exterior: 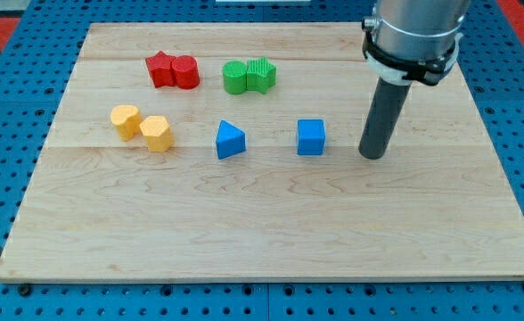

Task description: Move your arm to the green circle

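Green circle: a short round cylinder with a smooth top, lying toward the view's top and well to the view's left of my tip. Touching its right side is a green block with a ribbed, lobed outline. The arm ends in a plain dark rod, so it has no jaws to open or close and grips nothing.

Two red blocks, a star and a cylinder, touch each other farther left. Two yellow blocks, a heart and a faceted prism, lie farthest left. Two blue blocks: a cube near my tip on its left, and a triangular wedge beyond it. Eight blocks in all rest on a pale wooden board showing plank seams, set on a blue perforated surface.
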Robot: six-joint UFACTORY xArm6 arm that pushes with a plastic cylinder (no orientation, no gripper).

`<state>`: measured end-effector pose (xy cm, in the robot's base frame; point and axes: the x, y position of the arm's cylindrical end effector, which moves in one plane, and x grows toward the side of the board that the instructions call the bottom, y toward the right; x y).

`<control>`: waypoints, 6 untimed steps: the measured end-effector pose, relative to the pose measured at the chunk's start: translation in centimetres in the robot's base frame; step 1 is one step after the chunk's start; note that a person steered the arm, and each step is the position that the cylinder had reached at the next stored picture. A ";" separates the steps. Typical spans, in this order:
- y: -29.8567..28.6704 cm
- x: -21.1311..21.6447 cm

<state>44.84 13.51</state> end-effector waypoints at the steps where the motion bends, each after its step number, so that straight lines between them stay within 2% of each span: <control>1: 0.6 -1.5; 2: 4.1 -3.7; 3: 3.7 -7.9; 4: 0.9 -12.4; 5: -4.8 -16.4; 6: -13.1 -18.3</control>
